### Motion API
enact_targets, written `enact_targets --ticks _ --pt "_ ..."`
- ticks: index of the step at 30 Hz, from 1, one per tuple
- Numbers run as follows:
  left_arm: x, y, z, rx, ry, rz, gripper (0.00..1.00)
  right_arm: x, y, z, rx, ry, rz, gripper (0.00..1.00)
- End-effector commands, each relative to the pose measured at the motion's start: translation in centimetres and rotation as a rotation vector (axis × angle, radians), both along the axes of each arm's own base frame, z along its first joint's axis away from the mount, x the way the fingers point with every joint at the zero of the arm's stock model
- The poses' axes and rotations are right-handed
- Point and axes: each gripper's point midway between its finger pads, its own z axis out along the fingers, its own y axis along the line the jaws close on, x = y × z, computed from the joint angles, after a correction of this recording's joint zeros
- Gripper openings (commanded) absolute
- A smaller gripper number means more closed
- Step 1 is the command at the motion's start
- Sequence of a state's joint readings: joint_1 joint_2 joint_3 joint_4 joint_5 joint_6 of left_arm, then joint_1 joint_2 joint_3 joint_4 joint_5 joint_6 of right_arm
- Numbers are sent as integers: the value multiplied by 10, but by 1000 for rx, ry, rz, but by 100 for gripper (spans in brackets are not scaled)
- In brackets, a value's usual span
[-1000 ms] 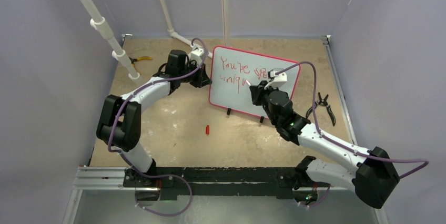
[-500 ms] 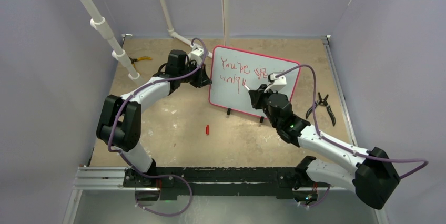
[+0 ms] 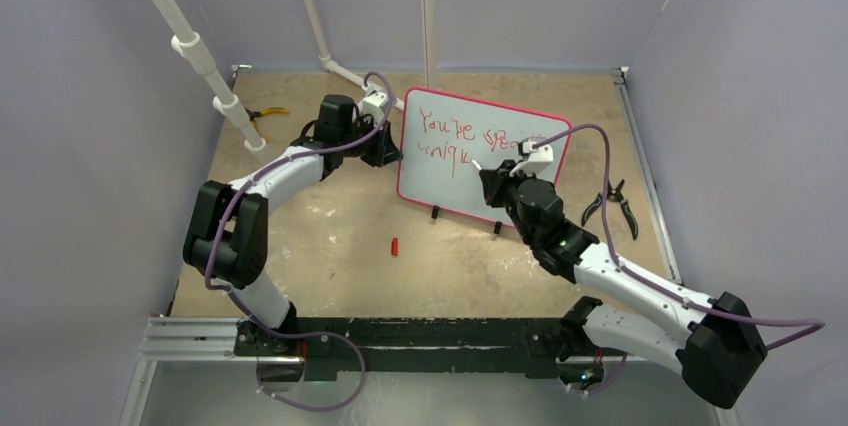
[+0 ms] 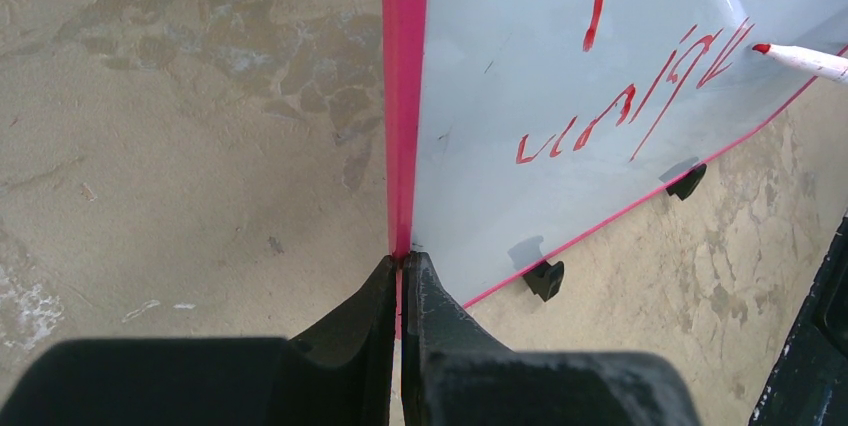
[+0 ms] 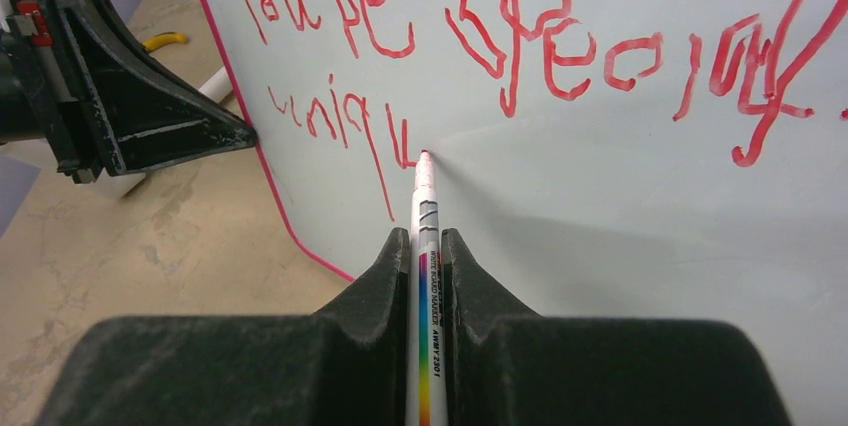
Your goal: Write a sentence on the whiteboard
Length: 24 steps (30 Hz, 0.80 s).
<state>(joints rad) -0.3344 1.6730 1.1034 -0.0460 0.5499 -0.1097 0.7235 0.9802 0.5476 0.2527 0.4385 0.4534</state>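
Lettering is growing on the lower line of the sentence (image 3: pixel 465 136): compared with a second ago, we are seeing a fresh "u" standing after "uniq". Our right arm (image 3: pixel 610 271) is sitting a little farther toward the whiteboard's right edge than it was, the pen tip having slid along with it. We are keeping the right gripper (image 5: pixel 426 246) clamped on the marker (image 5: pixel 423 191), its two fingers squeezing the white barrel from either side. The red tip appears to be touching the whiteboard (image 3: pixel 440 188) just to the right of that new letter, at the foot of its last stroke. We are also pinching the whiteboard's pink frame (image 4: pixel 404 96) with the left gripper (image 4: pixel 401 268), jaws closed thin on its left edge near the lower corner. That hold is bracing the board on its small black feet (image 4: pixel 545 279) while the pen is pressing against it. The whiteboard is standing in the same spot as before, with the upper line reading roughly "You're special" above the word in progress. A red cap (image 3: pixel 394 245) is lying on the table (image 3: pixel 330 236) in front of the whiteboard, well apart from it, and pliers (image 3: pixel 612 201) are lying off its right side. We are judging that the word is lacking only its closing letter, so the task is nearing its end. The next stroke is calling for steady tip pressure without pushing the board out of the left hold.
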Motion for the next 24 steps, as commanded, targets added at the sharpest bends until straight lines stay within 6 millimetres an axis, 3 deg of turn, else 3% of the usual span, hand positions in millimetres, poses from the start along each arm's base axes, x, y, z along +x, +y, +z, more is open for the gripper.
enact_targets --ticks 1,8,17,24 --pt "0 -7 24 -28 -62 -34 0 6 -6 7 0 -35 -43 0" --pt "0 -7 24 -27 -63 -33 0 11 -14 3 -23 -19 -97 0" --pt "0 -7 24 -28 -63 -33 0 3 -26 -2 -18 10 -133 0" --pt "0 -7 24 -29 -61 -35 0 8 -24 15 -12 -37 -133 0"
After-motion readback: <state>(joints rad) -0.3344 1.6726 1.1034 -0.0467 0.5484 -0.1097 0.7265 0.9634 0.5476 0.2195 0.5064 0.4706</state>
